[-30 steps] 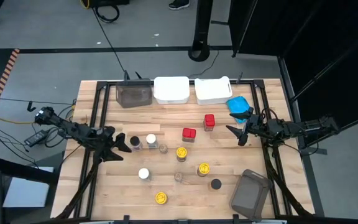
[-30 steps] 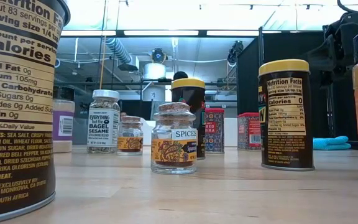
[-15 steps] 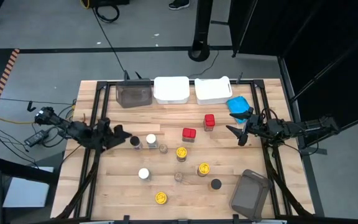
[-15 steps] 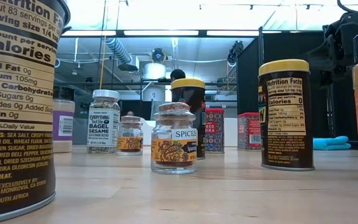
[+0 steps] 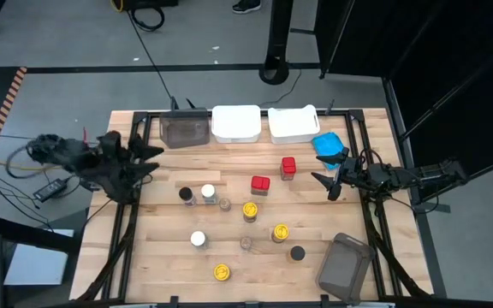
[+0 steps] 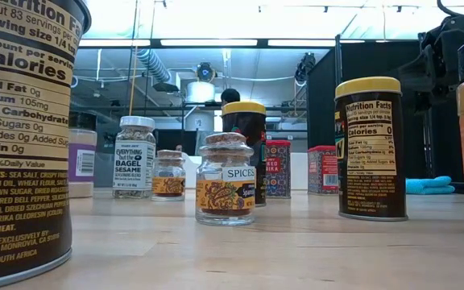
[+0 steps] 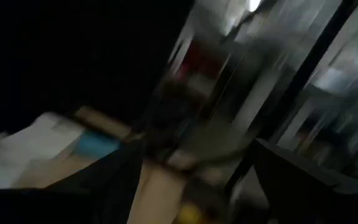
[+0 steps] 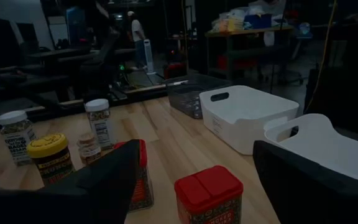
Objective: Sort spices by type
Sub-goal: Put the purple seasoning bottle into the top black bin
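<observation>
We are seeing the spices [image 5: 246,210] still scattered unsorted in front of the white tubs [image 5: 236,124]. The left gripper [image 5: 139,158] is pulling back from the jars toward the table's edge, wide open and empty, so nothing is picked. The right gripper [image 5: 325,183] is waiting open beside the red caps [image 5: 288,164]. Labels reading "Everything but the Bagel Sesame" [image 6: 135,157] and "Spices" [image 6: 225,179].

the table [image 5: 255,257] is pale planked wood, matt and smooth. two white tubs [image 5: 236,123] look like glossy plastic; two grey bins [image 5: 184,130] are translucent plastic. a clear glass jar [image 6: 225,180] has a cork-like stopper. a blue cloth [image 5: 328,145] looks soft.
</observation>
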Robot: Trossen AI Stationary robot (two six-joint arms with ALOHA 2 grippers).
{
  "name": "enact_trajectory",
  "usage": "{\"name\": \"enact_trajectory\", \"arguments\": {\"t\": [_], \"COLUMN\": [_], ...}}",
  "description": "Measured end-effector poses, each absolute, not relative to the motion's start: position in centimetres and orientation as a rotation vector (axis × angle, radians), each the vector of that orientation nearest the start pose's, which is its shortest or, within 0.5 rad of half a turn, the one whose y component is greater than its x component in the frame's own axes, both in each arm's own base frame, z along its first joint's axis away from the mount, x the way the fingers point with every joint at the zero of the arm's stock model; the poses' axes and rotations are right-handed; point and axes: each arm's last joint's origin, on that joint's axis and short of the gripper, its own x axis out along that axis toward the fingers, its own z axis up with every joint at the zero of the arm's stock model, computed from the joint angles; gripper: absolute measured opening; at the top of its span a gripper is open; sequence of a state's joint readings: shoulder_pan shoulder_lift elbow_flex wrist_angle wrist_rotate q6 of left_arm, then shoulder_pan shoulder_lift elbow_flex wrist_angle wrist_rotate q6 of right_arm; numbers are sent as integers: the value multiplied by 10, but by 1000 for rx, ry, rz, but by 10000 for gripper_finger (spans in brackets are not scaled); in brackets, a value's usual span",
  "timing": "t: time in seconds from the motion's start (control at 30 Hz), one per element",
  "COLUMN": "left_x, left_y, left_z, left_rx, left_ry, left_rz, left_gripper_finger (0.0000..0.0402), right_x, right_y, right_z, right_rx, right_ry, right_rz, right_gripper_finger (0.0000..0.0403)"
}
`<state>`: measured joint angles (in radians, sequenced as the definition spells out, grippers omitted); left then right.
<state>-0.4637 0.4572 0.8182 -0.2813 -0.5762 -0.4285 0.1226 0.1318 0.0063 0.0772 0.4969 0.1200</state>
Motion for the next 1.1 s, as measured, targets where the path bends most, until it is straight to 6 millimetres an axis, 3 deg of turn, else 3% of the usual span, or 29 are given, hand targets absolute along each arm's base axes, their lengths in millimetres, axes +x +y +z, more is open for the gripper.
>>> {"name": "enact_trajectory", "arguments": {"t": [0.1, 0.2, 0.37, 0.53, 0.83, 1.1], "left_x": [95, 109, 135, 155, 183, 201], "left_y": [-30, -37, -50, -51, -54, -59], "left_z": [391, 396, 381, 359, 340, 326], "left_rx": [-409, -381, -339, -278, -251, -212], "left_ry": [161, 393, 661, 870, 876, 941], "left_rz": [162, 246, 306, 398, 618, 646], "left_gripper_finger": [305, 305, 305, 305, 305, 305], "right_x": [103, 103, 103, 103, 103, 103], "right_y": [-1, -1, -1, -1, -1, -1], "right_z": [163, 163, 163, 163, 163, 163], "right_rx": [104, 104, 104, 105, 105, 105], "right_ry": [23, 23, 23, 21, 21, 21], "right_rz": [-376, -376, -376, -376, -376, -376], "right_gripper_finger": [320, 320, 320, 320, 320, 320]}}
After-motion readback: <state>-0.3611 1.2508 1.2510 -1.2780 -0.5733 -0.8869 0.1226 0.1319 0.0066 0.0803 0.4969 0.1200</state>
